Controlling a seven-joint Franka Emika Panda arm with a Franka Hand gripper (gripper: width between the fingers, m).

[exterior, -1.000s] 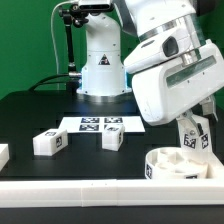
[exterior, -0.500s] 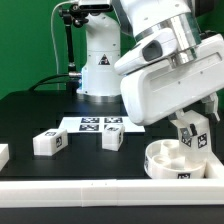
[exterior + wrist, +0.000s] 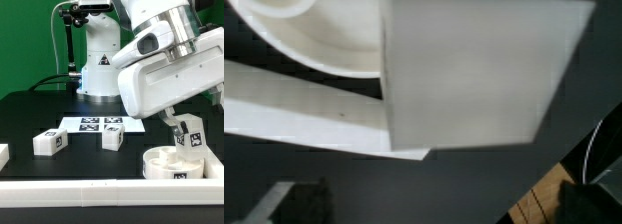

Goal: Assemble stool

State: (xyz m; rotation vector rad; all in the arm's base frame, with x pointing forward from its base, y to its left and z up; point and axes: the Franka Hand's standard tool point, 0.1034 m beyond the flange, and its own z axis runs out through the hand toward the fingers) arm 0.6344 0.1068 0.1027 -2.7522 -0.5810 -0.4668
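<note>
The stool's round white seat (image 3: 172, 166) lies at the front of the exterior view's right, close to the white front rail. A tagged white leg (image 3: 192, 138) stands upright on it. My gripper (image 3: 188, 128) hangs over that leg, one finger on each side, spread apart and seemingly off the leg's faces. In the wrist view this leg (image 3: 464, 70) fills most of the picture as a pale block, with the seat (image 3: 304, 30) curving behind it; my fingers show at the bottom left and right corners. Two more legs (image 3: 48, 142) (image 3: 112, 139) lie loose on the black table.
The marker board (image 3: 100, 124) lies flat behind the two loose legs. A white rail (image 3: 90, 190) runs along the table's front edge. Another white piece (image 3: 3, 153) pokes in at the exterior view's far left. The arm's base (image 3: 100, 65) stands at the back.
The wrist has turned and shifted a little toward the exterior view's left above the seat. The fingers, shut on the leg before, now stand apart, and the leg stays upright on the seat.
</note>
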